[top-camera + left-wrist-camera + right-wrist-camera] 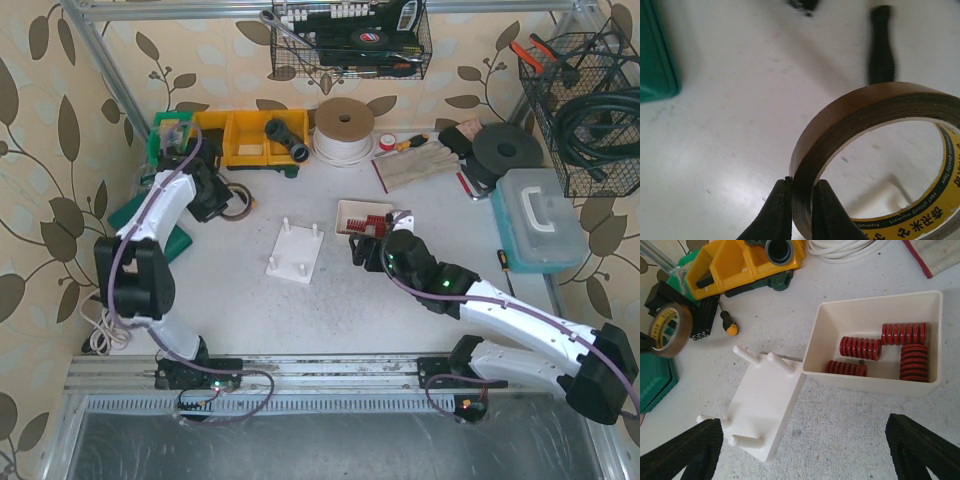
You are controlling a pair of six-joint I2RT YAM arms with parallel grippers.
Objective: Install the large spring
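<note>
Several red springs (914,362) of differing thickness lie in a cream tray (870,382), seen from above as the tray (350,206) right of centre. Left of the tray sits a white plate (765,405) with pegs at its corners, the same plate (295,252) in the top view. My right gripper (805,450) hangs open over bare table just short of the tray and plate, nothing between its fingers; from above the right gripper (372,250) is near the tray. My left gripper (801,200) is shut on the wall of a brown tape roll (850,120), far left of the plate.
Yellow bins (250,135) and a white cord coil (343,130) stand at the back. A green case (160,225) lies under the left arm. A clear-lidded blue box (540,220) sits at right. A screwdriver (727,322) lies near the bins.
</note>
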